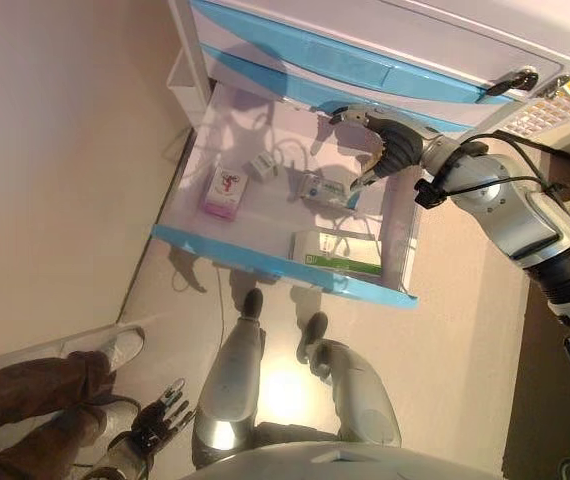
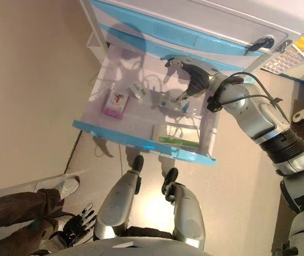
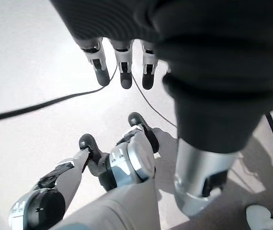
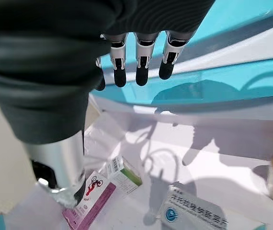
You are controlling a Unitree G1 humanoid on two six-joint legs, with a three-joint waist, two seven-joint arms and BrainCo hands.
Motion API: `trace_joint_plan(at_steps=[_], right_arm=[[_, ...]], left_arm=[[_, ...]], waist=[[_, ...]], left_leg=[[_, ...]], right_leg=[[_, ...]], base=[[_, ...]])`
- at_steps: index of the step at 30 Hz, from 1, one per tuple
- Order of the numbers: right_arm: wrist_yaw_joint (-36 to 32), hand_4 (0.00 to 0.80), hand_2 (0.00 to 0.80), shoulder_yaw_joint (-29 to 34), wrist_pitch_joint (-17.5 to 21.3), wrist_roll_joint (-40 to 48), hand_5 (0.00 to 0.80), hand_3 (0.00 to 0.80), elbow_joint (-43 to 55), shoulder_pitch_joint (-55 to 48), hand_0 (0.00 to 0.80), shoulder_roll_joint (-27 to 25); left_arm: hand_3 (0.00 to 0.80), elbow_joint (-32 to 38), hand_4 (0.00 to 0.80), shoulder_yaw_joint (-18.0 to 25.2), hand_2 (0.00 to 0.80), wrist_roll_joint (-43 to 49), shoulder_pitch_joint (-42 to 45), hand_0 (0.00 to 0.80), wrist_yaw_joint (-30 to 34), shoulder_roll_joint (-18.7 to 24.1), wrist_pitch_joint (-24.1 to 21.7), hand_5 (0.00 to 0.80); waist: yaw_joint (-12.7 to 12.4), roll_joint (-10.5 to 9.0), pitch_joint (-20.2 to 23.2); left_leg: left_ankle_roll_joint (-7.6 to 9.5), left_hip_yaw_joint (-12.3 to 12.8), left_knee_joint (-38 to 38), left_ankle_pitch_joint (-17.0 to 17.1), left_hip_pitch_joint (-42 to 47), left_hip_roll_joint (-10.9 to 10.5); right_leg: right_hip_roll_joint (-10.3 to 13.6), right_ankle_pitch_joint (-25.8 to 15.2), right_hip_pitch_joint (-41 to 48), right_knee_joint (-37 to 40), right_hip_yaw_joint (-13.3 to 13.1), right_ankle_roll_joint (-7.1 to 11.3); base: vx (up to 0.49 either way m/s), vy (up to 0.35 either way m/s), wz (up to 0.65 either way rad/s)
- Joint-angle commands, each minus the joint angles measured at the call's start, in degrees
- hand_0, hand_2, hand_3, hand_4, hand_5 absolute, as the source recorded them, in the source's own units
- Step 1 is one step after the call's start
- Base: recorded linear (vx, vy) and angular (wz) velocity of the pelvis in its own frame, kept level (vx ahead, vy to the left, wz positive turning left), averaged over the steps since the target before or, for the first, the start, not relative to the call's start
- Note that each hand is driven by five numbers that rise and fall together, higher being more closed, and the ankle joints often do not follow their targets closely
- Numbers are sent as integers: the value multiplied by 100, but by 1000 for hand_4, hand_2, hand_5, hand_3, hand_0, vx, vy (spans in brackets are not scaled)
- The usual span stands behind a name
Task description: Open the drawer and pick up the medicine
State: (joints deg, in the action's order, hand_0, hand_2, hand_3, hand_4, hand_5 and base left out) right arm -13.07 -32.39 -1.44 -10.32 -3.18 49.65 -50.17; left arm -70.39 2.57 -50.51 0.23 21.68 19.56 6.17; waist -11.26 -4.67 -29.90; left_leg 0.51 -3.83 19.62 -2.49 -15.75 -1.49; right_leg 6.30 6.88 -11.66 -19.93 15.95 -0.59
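Nearest the robot, the left hand (image 1: 160, 415) hangs idle low beside a person's leg (image 1: 35, 400), its fingers (image 3: 122, 67) straight and empty. Beyond it, the drawer (image 1: 265, 262) stands pulled fully out, so the opening step appears complete. Its pale floor carries a green-and-white box (image 1: 335, 252) near the front, a pink box (image 1: 223, 192), a small green-edged box (image 1: 262, 166) and a blue-and-white medicine box (image 1: 325, 189). Farthest, the right hand (image 1: 380, 140) hovers above the blue-and-white box, fingers (image 4: 141, 67) loosely extended, holding nothing, apparently poised for descent. The medicine is flat, rectangular and printed.
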Motion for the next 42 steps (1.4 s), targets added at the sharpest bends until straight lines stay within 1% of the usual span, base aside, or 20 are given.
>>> trace_joint_plan(at_steps=[1, 6, 13, 17, 18, 21, 25, 31, 36, 42], right_arm=[[229, 0, 0, -168, 122, -221, 0, 0, -56, 493, 0, 107], [375, 0, 0, -290, 109, -435, 0, 0, -372, 723, 0, 282], [554, 0, 0, -432, 54, -705, 0, 0, -557, 972, 0, 457], [608, 0, 0, -483, 87, -1132, 0, 0, -678, 1074, 0, 578], [719, 0, 0, -581, 123, -1469, 0, 0, -793, 1162, 0, 615], [901, 0, 0, -713, 130, -1793, 0, 0, -988, 1254, 0, 672], [1267, 0, 0, -1027, 89, -2201, 0, 0, -1554, 1476, 0, 813], [1482, 0, 0, -1327, 111, -2467, 0, 0, -2084, 1689, 0, 951], [1541, 0, 0, -1584, 99, -2728, 0, 0, -2305, 1855, 0, 1011], [1579, 0, 0, -1805, 107, -3005, 0, 0, -2577, 1914, 0, 1159]], left_arm=[[0, 185, 0, -235, 0, 246, 442, 0, -72, 140, 63, 0], [0, 257, 0, -282, 0, 223, 403, 0, -132, 149, 78, 0], [0, 341, 0, -310, 0, 242, 360, 0, -154, 153, 81, 0], [0, 410, 0, -367, 0, 231, 329, 0, -173, 145, 59, 0], [0, 445, 0, -379, 0, 254, 314, 0, -251, 142, 64, 0], [0, 454, 0, -378, 0, 321, 321, 0, -268, 144, 64, 0], [0, 460, 0, -416, 0, 354, 341, 0, -267, 132, 42, 0], [0, 465, 0, -454, 0, 405, 381, 0, -209, 131, 10, 0], [0, 505, 0, -521, 0, 411, 377, 0, -219, 89, -2, 0], [0, 532, 0, -585, 0, 353, 286, 0, -353, 69, 10, 0]], waist=[[-146, 15, 183], [-236, 26, 118], [-339, 27, 72], [-388, 43, 45], [-440, 50, 16], [-486, 71, 11], [-594, 128, 11], [-722, 188, 11], [-790, 223, 11], [-852, 206, 11]], left_leg=[[180, 27, -418, -318, 119, -212], [185, -7, -425, -285, 59, -224], [183, -57, -453, -235, -1, -233], [183, -61, -437, -227, -39, -239], [180, -71, -403, -246, -51, -257], [181, -105, -389, -238, -76, -262], [189, -178, -330, -240, -171, -292], [193, -293, -224, -258, -323, -351], [205, -363, -165, -271, -418, -390], [227, -402, -116, -291, -513, -402]], right_leg=[[83, 319, 70, -423, -166, 336], [102, 310, 3, -466, -110, 351], [111, 304, -65, -535, -43, 368], [136, 317, -96, -580, 0, 373], [161, 351, -99, -617, 19, 379], [184, 355, -134, -679, 52, 378], [198, 426, -176, -697, 89, 332], [239, 451, -273, -786, 153, 308], [257, 463, -361, -859, 180, 295], [268, 456, -430, -902, 215, 295]], base=[[-20, 42, 15], [-22, 36, 10], [-10, 32, 8], [-7, 28, 7], [4, 17, 10], [13, 16, 10], [12, 11, 7], [12, 0, 7], [11, 6, 12], [19, -7, 6]])
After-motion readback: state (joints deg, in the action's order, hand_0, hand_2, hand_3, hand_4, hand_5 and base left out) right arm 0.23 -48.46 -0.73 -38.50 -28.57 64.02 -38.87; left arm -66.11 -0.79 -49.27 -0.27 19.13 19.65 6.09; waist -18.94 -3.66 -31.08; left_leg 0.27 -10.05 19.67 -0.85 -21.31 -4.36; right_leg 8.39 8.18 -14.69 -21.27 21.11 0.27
